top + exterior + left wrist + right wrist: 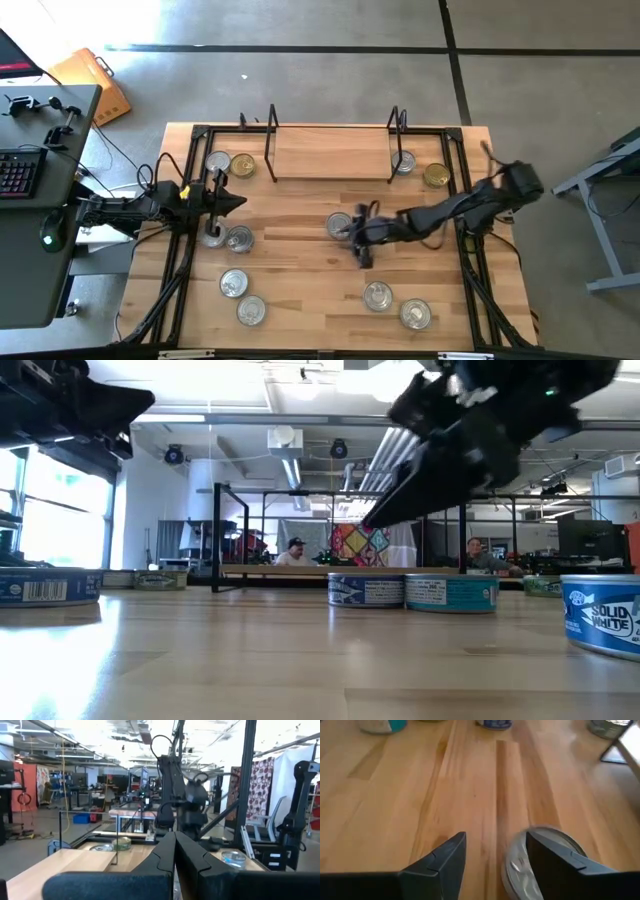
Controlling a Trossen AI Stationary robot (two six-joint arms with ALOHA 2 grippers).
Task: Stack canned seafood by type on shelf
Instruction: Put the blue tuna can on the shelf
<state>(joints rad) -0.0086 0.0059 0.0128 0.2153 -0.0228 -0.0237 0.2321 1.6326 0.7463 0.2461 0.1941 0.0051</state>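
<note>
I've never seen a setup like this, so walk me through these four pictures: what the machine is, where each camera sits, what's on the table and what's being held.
This is a robot with two dark arms working at a wooden table. One picture looks straight down from above, one looks level across the tabletop, and the other two come from cameras on each arm's wrist.

Scattered on the table are short round tins of seafood, most with silver tops, two with gold tops. At the table's far edge stands a low shelf, its board bare.

The right gripper is low over the table's middle with its jaws open beside a silver-topped tin, not gripping it. The left gripper waits at the left side, jaws closed and holding nothing.
</note>
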